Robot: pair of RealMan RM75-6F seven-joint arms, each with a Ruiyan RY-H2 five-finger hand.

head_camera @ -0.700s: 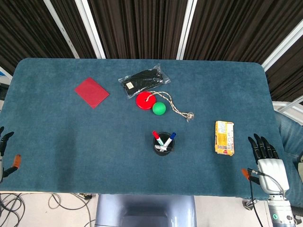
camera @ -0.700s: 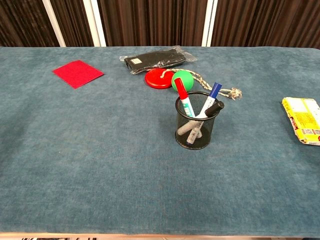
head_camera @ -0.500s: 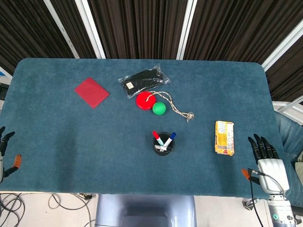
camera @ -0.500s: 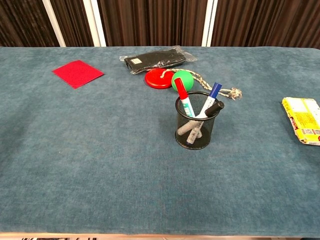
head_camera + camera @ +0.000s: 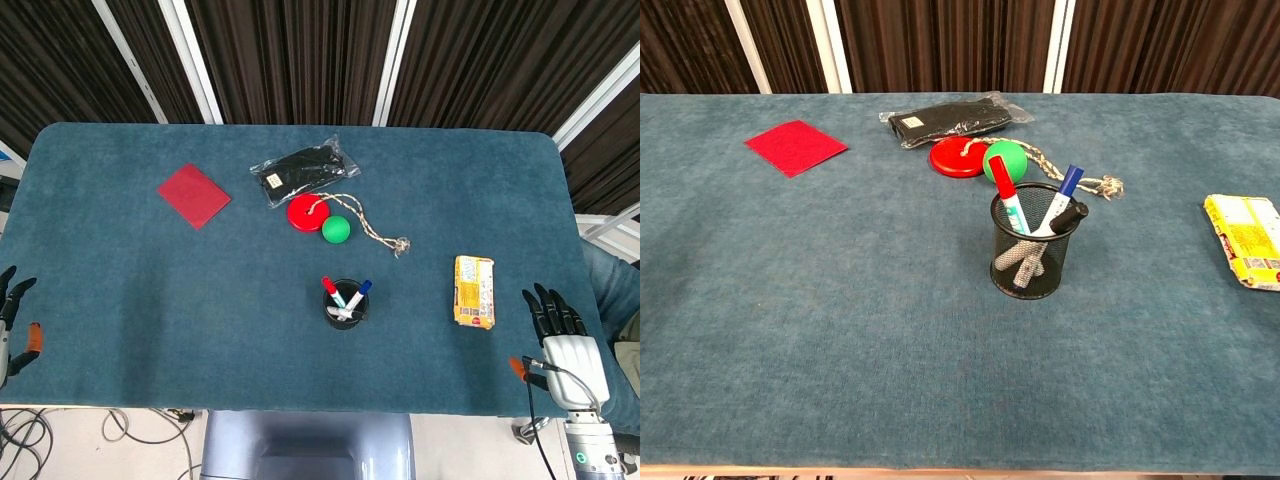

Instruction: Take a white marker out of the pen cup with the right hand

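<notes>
Left hand (image 5: 12, 320) at the table's (image 5: 150, 300) near-left edge — fingers spread, empty. The pen cup (image 5: 1032, 255) stands mid-table, white markers (image 5: 1012, 210) upright inside. Right hand (image 5: 562, 335) at near right — fingers apart, holding nothing.

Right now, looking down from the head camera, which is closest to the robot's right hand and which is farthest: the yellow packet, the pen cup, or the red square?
From the right hand, at the table's near right edge:
1. Yellow packet, just left of the hand.
2. Pen cup, near the table's middle.
3. Red square, far across on the left.
</notes>
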